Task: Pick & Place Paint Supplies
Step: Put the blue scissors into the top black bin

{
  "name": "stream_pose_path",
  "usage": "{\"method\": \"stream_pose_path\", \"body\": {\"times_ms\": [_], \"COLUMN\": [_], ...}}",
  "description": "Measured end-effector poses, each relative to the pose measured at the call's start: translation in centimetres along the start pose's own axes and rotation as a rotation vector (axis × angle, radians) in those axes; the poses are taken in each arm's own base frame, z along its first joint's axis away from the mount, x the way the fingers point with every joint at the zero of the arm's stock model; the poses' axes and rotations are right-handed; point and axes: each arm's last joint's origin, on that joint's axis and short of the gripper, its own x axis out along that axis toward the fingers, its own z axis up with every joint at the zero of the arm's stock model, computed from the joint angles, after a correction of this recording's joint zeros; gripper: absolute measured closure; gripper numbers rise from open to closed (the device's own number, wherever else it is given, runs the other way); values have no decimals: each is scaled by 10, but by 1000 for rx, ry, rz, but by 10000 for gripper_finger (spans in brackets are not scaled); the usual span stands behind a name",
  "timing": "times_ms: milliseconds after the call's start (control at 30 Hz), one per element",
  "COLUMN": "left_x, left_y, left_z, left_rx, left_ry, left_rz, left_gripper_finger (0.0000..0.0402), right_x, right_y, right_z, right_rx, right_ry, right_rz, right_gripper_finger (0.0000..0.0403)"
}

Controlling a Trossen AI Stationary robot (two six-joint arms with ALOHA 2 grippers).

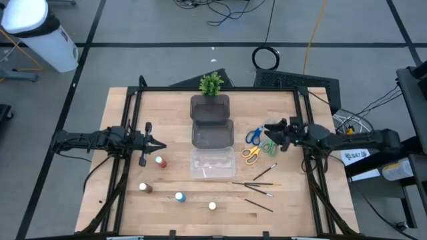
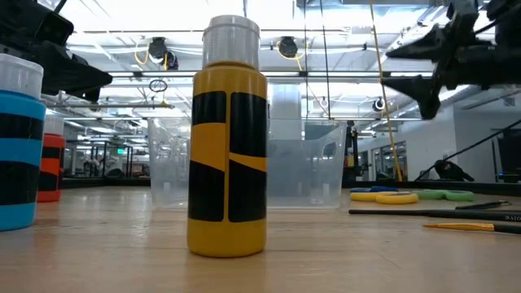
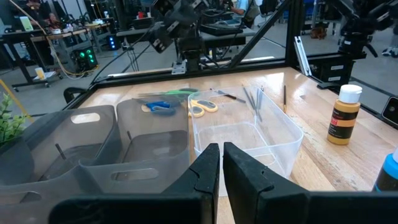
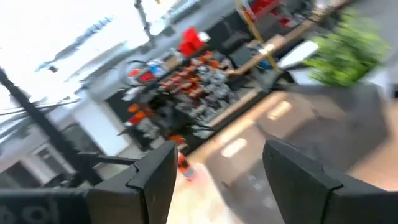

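Four small paint bottles stand upright on their bases near the table's front left: red [image 1: 160, 161], brown [image 1: 144, 189], blue [image 1: 179, 197] and dark yellow. Blue [image 1: 254, 136], green [image 1: 269, 147] and yellow [image 1: 251, 155] scissors lie flat right of the bins. Several thin paintbrushes [image 1: 257, 183] lie on the wood in front of them. My left gripper [image 1: 160, 145] is shut on nothing and hovers just behind the red bottle. My right gripper [image 1: 269, 133] is open, high above the scissors [image 2: 423, 65], touching nothing.
Two dark bins [image 1: 210, 107] [image 1: 213, 132] and a clear bin [image 1: 213, 162] stand in a row down the table's middle. A small green potted plant [image 1: 211, 83] stands at the far edge. Bare wood lies between the bottles and the brushes.
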Motion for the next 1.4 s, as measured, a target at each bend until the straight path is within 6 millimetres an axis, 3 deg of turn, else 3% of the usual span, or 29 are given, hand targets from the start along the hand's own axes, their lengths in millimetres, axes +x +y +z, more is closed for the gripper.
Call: {"method": "stream_pose_path", "body": {"times_ms": [300,467,567,667,833,933,1167,1400], "left_x": [0,0,0,0,0,0,0,0], "left_y": [0,0,0,0,0,0,0,0], "left_z": [0,0,0,0,0,0,0,0], "left_rx": [0,0,0,0,0,0,0,0], "left_ry": [0,0,0,-2,-5,-5,-5,-5], "left_rz": [0,0,0,0,0,0,0,0], "left_gripper_finger": [366,366,366,366,366,366,366,366], "right_x": [10,21,48,77,106,107,109,105], "right_y": [22,26,44,55,45,30,5,-7], "right_z": [-4,-31,-35,-37,-34,-39,-44,-50], "right_rx": [-60,-98,-178,-264,-214,-182,-114,-67], "right_ry": [-63,123,211,321,585,673,761,837], "right_rz": [180,175,106,-115,-535,-688,-819,-910], "right_gripper_finger": [179,179,179,179,179,179,179,179]}}
